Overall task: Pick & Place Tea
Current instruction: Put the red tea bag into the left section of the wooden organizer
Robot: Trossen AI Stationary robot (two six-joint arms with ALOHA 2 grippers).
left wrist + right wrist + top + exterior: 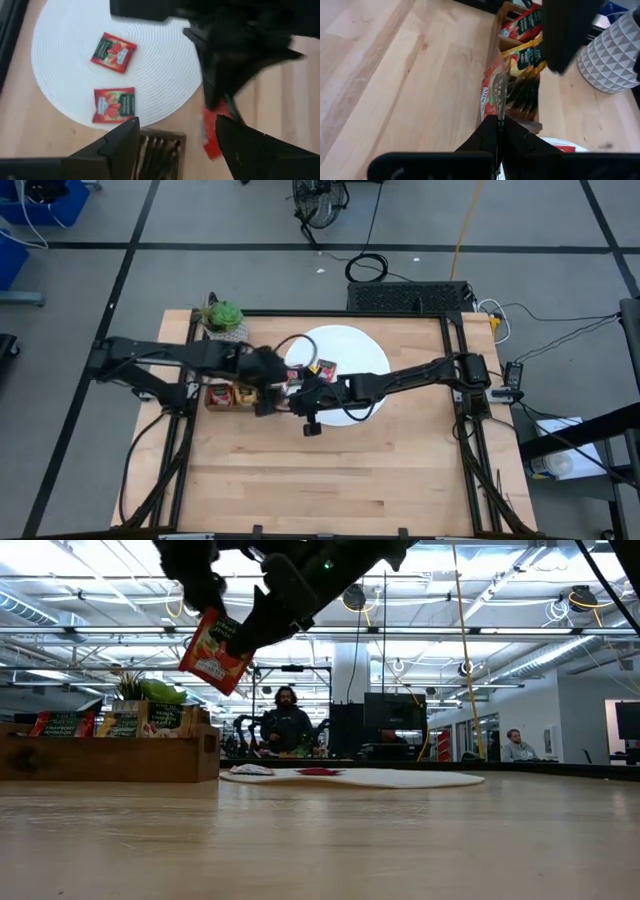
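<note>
Red tea sachet (216, 651) in the air, pinched edge-on between the closed fingers of the right gripper (499, 131), above the desk (340, 470) beside the wooden tray (110, 755); two red sachets (113, 52) flat on the white disc (65, 45); left gripper (172, 145) close by, fingers spread, empty.

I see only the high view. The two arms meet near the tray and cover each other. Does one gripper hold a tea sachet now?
Observer: Yes. The right wrist view shows the right gripper shut on a red sachet, held edge-on.
Operator: Is it off the table?
Observer: Yes. In the low view it hangs in the air, higher than the tray.
Operator: And the left gripper?
Observer: The left gripper is open, with nothing between its fingers.
</note>
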